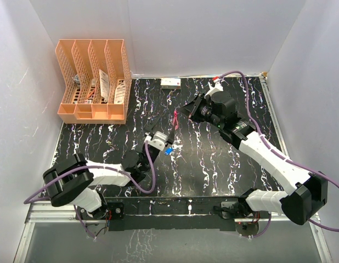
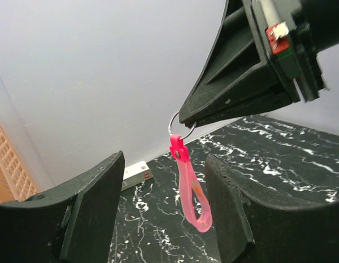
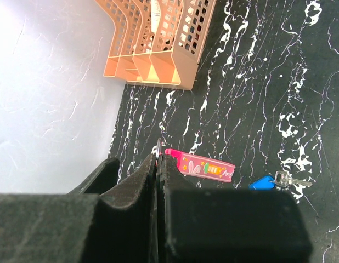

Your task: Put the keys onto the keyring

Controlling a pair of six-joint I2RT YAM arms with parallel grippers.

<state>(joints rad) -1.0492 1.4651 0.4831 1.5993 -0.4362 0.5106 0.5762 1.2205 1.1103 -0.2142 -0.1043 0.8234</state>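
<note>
The right arm's black two-finger gripper (image 2: 185,118) has its jaws pressed together on the thin metal ring (image 2: 171,124), holding it above the black white-veined tabletop (image 1: 213,164) so that the narrow red-pink strap (image 2: 190,192) dangles free and the ring's lower arc is exposed, likely for threading; the left arm's black gripper (image 1: 157,139) faces it with jaws spread and empty, seemingly placed to fetch a key; the small blue-headed key (image 3: 262,182) and small silvery key (image 3: 288,179) lie together on the tabletop below, neither yet threaded
</note>
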